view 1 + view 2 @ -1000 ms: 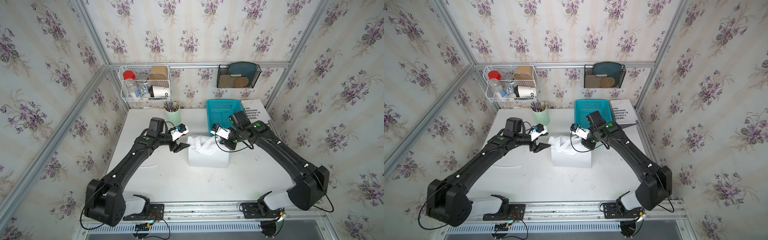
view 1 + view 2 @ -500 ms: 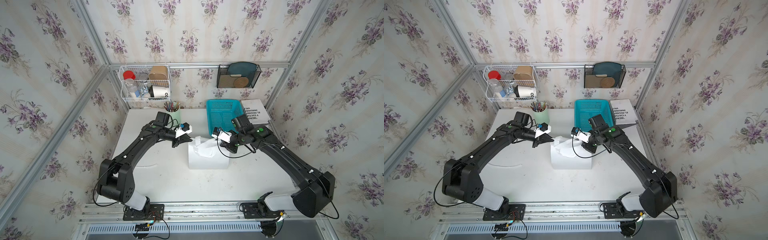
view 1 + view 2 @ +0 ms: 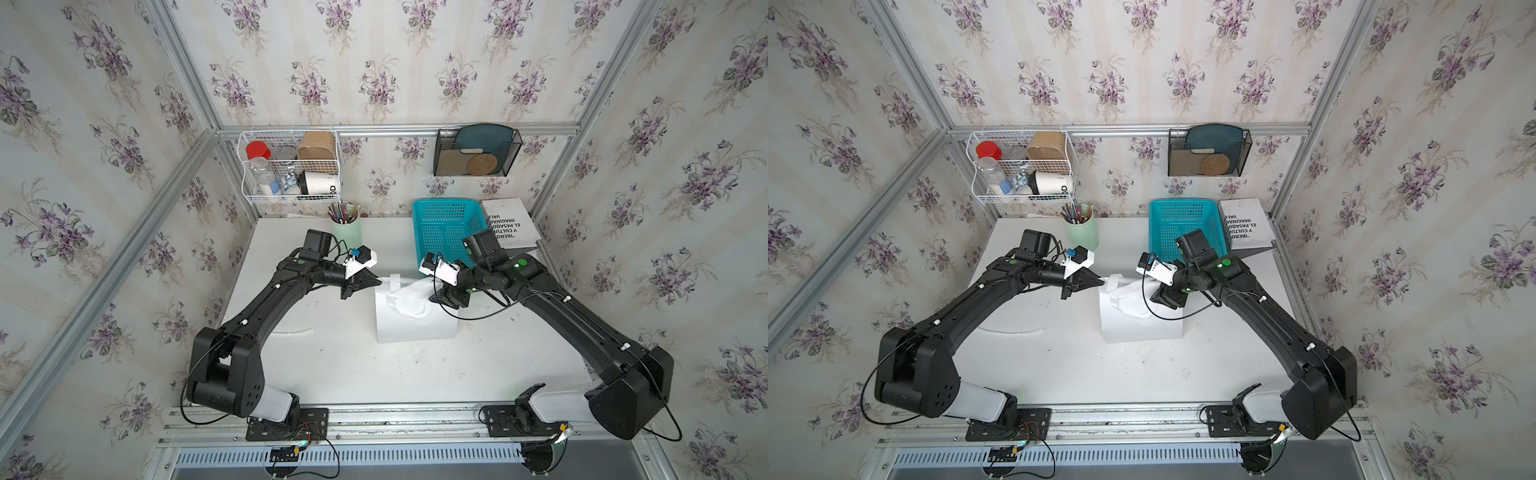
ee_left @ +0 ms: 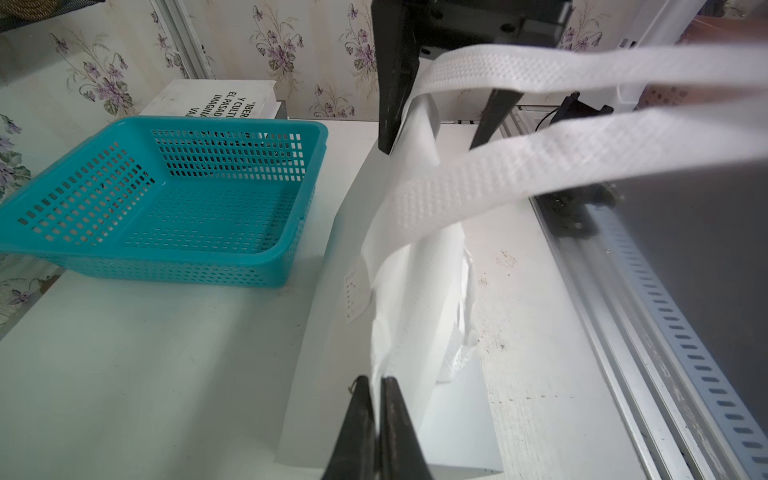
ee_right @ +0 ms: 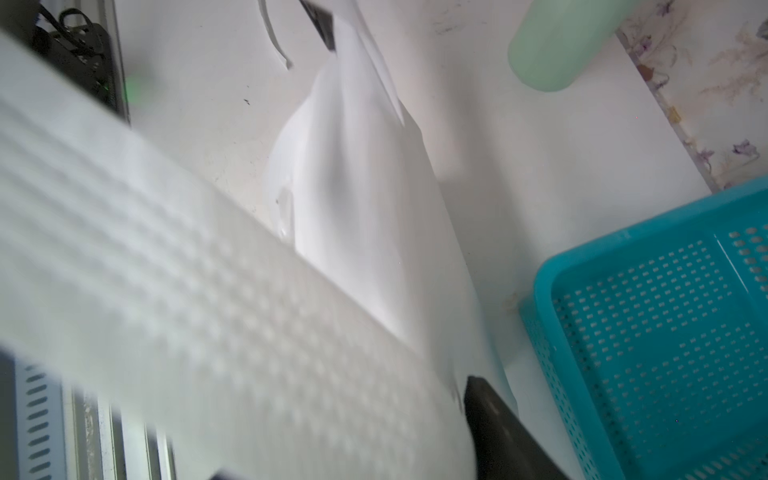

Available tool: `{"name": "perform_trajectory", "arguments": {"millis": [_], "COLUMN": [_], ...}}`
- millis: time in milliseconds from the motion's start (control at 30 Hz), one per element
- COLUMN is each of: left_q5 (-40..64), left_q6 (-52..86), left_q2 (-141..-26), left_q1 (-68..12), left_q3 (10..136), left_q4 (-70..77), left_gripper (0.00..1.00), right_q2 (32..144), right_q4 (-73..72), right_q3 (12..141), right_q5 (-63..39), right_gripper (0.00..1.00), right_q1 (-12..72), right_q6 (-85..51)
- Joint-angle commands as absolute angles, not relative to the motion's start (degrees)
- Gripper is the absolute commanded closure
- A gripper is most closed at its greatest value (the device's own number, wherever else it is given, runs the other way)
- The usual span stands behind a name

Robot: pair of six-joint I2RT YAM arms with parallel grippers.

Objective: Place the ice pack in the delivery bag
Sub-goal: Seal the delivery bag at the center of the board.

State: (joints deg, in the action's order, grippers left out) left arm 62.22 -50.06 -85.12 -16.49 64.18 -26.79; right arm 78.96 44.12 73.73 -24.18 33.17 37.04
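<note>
The white delivery bag [image 3: 415,324] [image 3: 1142,326] stands upright mid-table, its top crumpled. My left gripper [image 3: 377,282] [image 3: 1099,282] [image 4: 376,380] is shut on the bag's left rim. My right gripper [image 3: 436,297] [image 3: 1156,298] is at the right rim; in the left wrist view its two fingers [image 4: 390,104] stand apart with the rim between them. The bag's flat strap handles [image 4: 540,166] hang loose across both wrist views, hiding much of the right jaws; one fingertip [image 5: 494,411] shows. The ice pack is out of view.
An empty turquoise basket [image 3: 446,228] stands behind the bag on the right, with a white book [image 3: 509,224] beside it. A green pencil cup [image 3: 347,230] is at the back. A thin white strip [image 3: 295,331] lies left of the bag. Wall racks [image 3: 291,170] hang above.
My left gripper moved in to the bag's left rim and shut on it. My right gripper, shut at the right rim before, has now opened.
</note>
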Motion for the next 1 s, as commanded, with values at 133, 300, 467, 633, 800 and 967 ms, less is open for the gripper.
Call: {"name": "perform_trajectory", "arguments": {"millis": [133, 300, 467, 633, 800, 967], "left_q5": [61.06, 61.99, 60.76, 58.53, 58.3, 57.48], "left_q6": [-48.18, -48.96, -48.66, -48.87, -49.47, -51.26], "left_q2": [-84.21, -83.71, -82.72, -81.48, -81.66, -83.06], "left_q1": [-17.31, -17.56, -17.77, -16.98, -16.87, -16.88], "left_q3": [63.14, 62.84, 62.29, 61.44, 61.11, 62.22], "left_q4": [-24.82, -24.49, -23.79, -24.04, -24.96, -26.57], "left_gripper": [1.0, 1.0, 1.0, 1.0, 1.0, 1.0], "right_q2": [84.82, 91.67, 96.02, 93.91, 89.72, 85.87], "right_q4": [34.99, 34.07, 37.88, 42.51, 45.94, 48.99], "right_q3": [76.24, 80.66, 84.97, 82.6, 78.88, 74.92], "right_q5": [-24.92, -24.34, -26.22, -24.29, -22.38, -22.04], "right_gripper": [0.23, 0.18, 0.8, 1.0, 0.39, 0.82], "right_q1": [36.41, 38.53, 38.63, 37.28, 34.83, 31.61], "right_q6": [31.09, 31.15, 31.76, 33.09, 32.97, 34.45]}}
